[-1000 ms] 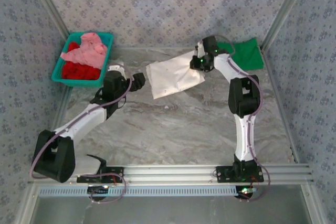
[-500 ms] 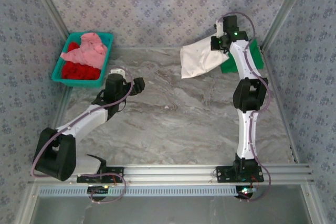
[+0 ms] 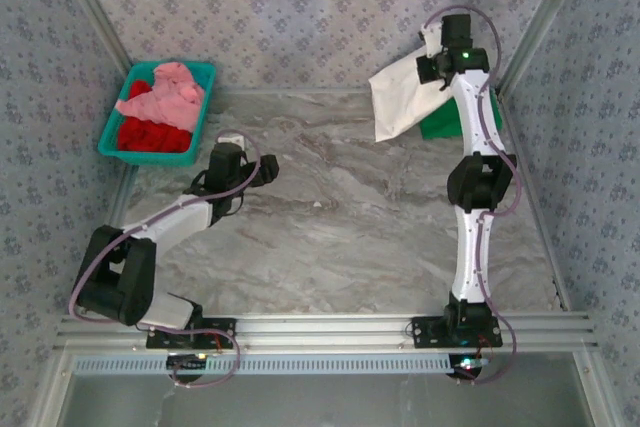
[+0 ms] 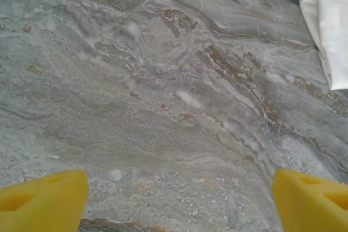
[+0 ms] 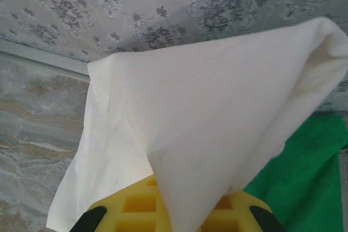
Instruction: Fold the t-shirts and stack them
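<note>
Because the right gripper [image 3: 440, 59] hangs high by the back right corner, pressed shut on a pinch of the cream-white t-shirt [image 3: 398, 99], the top view puts the main risk there. The folded cloth dangles from one small bite, partly over the green t-shirt [image 3: 442, 127] lying on the table [image 3: 340, 237]. I judge that a quick swing could shake the fold open, or the trailing hem could drag the green one out of shape. The wall and the slanting frame post [image 3: 522, 47] stand close beside that arm, so room is scant rearward and rightward, while the middle of the table offers wide bare marble. The left gripper [image 3: 262, 169] hovers over that bare stretch, spread wide and empty, well apart from the teal bin [image 3: 112, 141] holding the pink t-shirt [image 3: 165, 95] and red t-shirt [image 3: 150, 135]. In the left wrist view its yellow fingers [image 4: 43, 199] stand far apart with only marble between them. The cream cloth's edge lies off at the upper right, so a collision looks unlikely. In the right wrist view the cream cloth drapes over the yellow pads [image 5: 136, 206] and hides the pinch, so how deep the bite is cannot be told; a shallow one might slip. The green shirt lies below to the right, with the wall close behind.
</note>
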Tool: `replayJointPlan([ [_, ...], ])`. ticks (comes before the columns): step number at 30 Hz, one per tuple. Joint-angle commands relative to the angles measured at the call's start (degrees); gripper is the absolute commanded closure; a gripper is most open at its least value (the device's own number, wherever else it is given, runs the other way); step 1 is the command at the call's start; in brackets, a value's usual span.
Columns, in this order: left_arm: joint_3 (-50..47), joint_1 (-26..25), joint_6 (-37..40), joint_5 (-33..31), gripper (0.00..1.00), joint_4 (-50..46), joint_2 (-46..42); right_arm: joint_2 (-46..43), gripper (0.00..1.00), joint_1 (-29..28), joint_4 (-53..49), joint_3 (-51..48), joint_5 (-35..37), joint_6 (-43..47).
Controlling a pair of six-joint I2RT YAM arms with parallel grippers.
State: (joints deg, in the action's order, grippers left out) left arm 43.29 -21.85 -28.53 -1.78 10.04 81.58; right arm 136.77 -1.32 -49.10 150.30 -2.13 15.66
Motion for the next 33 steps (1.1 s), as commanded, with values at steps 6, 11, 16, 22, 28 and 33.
replayJointPlan([
  [6,1.5,0.3,1.3,0.4,0.12,-0.6,0.6,-2.2,1.0,3.9,2.8,3.5,0.9,5.9],
  [11,1.3,0.3,0.9,0.0,0.11,-0.4,0.6,-2.3,1.0,6.1,2.3,3.9,-0.9,8.1],
  [16,2.0,0.3,1.1,0.3,0.11,-0.6,1.2,-1.2,1.0,7.3,3.6,3.4,1.5,10.4],
  [22,2.9,0.3,1.0,1.0,0.11,-1.2,2.5,0.5,1.0,9.2,8.0,0.6,6.0,11.5],
  [28,3.8,0.3,1.5,0.8,0.11,-2.0,3.3,0.2,1.0,11.3,15.7,-6.5,7.4,10.9],
  [33,5.0,0.3,1.8,1.4,0.11,-2.7,4.3,1.7,1.0,13.0,22.4,-10.3,10.8,10.7],
])
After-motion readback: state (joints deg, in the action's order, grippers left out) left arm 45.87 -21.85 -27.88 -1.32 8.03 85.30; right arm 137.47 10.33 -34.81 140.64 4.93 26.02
